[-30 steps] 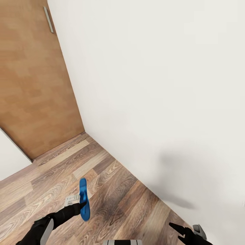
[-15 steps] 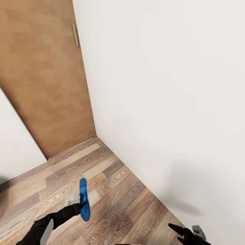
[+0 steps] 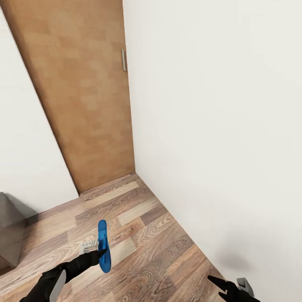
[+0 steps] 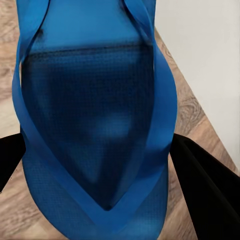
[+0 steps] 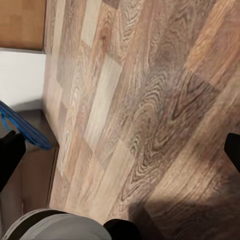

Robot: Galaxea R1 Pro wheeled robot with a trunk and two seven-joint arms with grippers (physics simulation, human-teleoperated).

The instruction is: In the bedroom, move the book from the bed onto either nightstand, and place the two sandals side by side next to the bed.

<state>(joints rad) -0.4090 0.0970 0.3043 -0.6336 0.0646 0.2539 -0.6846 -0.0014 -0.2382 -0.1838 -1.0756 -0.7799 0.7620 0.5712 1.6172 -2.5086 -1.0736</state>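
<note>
White wall, a brown door [image 3: 79, 96] and plank floor [image 3: 142, 235] fill our head view, where our left gripper [image 3: 100, 252] carries one blue sandal [image 3: 103, 247] edge-up and our right gripper [image 3: 218, 283] hangs empty, fingers parted. From our left wrist the sandal [image 4: 95, 130] sits clamped between dark fingers [image 4: 205, 185]; from our right wrist we see floor [image 5: 150, 100]. We judge placement unfinished; no writing is readable.

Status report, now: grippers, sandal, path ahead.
Left gripper shut on blue sandal, carried above floor. Right gripper open, holding nothing. White wall and brown door close ahead.
</note>
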